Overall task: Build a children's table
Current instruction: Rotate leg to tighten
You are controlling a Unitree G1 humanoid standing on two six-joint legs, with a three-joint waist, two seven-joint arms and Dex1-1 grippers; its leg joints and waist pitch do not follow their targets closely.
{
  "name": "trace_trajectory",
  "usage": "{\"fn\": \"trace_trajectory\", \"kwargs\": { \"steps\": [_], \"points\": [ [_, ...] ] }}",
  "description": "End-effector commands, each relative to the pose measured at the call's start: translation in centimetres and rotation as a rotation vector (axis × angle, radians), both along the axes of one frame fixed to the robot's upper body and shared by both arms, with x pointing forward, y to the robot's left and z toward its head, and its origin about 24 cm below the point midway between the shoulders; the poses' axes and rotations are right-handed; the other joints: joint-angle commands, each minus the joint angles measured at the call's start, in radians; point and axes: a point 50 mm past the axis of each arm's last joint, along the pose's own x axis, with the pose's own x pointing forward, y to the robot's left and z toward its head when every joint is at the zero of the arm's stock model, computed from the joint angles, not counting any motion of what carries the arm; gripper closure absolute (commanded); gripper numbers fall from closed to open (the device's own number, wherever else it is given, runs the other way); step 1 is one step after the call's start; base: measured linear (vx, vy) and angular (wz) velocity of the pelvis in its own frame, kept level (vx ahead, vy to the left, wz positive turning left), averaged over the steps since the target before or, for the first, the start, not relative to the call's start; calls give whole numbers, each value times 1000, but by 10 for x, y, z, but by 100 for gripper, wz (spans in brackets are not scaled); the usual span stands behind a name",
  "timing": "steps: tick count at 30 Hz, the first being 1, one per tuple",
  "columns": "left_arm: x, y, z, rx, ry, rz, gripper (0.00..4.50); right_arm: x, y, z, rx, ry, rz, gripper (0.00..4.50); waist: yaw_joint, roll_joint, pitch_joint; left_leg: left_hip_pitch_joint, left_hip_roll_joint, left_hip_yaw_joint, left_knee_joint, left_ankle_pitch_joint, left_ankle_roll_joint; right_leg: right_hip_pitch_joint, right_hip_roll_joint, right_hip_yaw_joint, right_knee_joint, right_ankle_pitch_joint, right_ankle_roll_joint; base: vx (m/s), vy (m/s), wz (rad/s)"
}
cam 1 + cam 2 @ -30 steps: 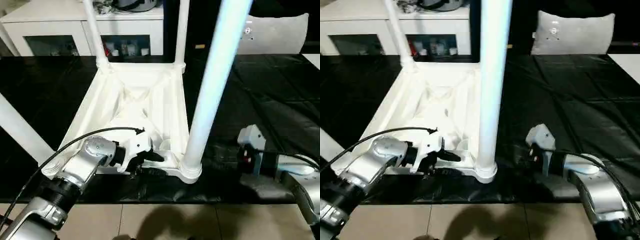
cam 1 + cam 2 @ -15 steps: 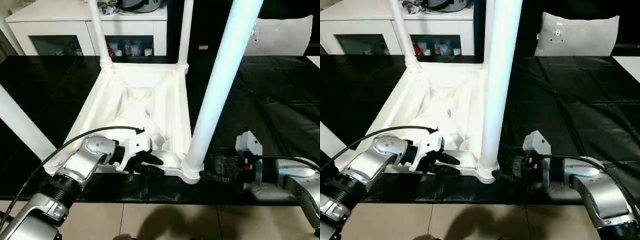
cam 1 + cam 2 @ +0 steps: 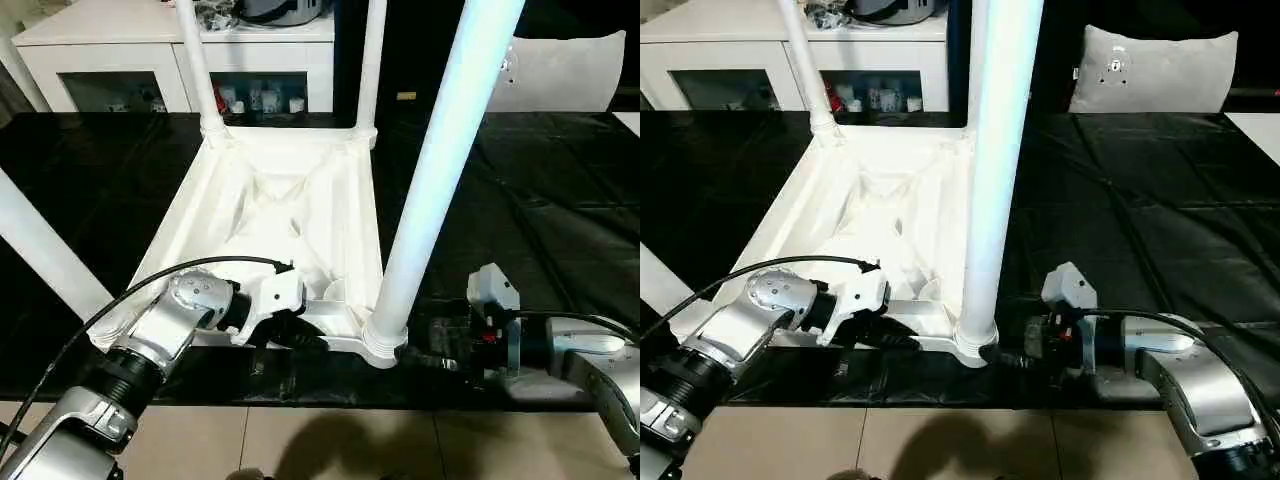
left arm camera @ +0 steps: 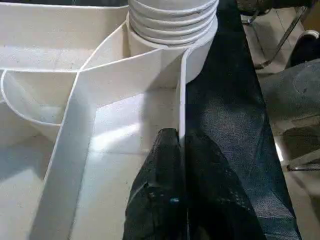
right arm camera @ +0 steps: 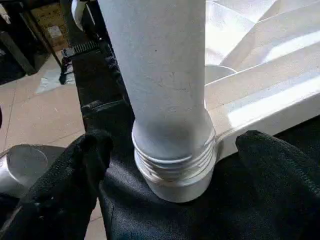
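Closing over the last second, the left claw (image 3: 300, 335) has gone from standing apart at the near rim of the children's table (image 3: 890, 205) to pinching that thin rim wall, one black finger inside the top and one outside, as the left wrist view shows; the right claw (image 3: 1005, 355) has meanwhile slid in along the desk (image 3: 1140, 220) toward the near-right leg (image 3: 440, 170) and now sits with its fingers (image 5: 85, 165) spread wide on either side of that leg's threaded foot, not touching it as far as I can see. As for the table, it lies upside down near the desk's front edge, ribbed underside up, reaching back toward the far edge. Two far legs (image 3: 195, 65) stand in their corner sockets, the near-right leg stands in its socket (image 4: 172, 30) with several thread rings still showing above the collar, and a fourth leg (image 3: 40, 255) leans out at the near-left corner, its base showing just left of the left forearm. Most of the build looks done; what seems left is to seat the near-right leg fully, check the fourth, then turn the table onto its feet
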Motion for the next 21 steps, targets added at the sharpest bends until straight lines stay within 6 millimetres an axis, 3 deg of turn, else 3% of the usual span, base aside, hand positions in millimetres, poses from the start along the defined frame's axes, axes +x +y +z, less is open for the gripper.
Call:
{"fn": "trace_trajectory", "kwargs": {
  "steps": [1,6,13,21],
  "points": [
    [-2,3,-6,36,26,-8,448,2,8,8,28,-17,46,18,5,-12,-58,-5,12,-5,-76,-272,42,48,-50,40,-107,-493,-96,0,0,0],
    [-7,0,-4,23,34,-54,450,11,15,5,50,-21,70,65,4,-7,-61,-3,15,-5,-76,-269,38,47,-51,41,-101,-455,-123,0,0,0],
    [-12,-2,-4,8,51,-87,450,20,23,4,78,-5,135,128,8,-11,-65,-7,18,-2,-74,-226,43,55,-51,45,-83,-325,-180,0,0,0],
    [-13,-2,-4,11,51,-81,450,22,24,1,88,28,171,190,13,-10,-64,-6,18,-1,-74,-225,42,56,-51,45,-86,-356,-170,0,0,0]
  ]
}}
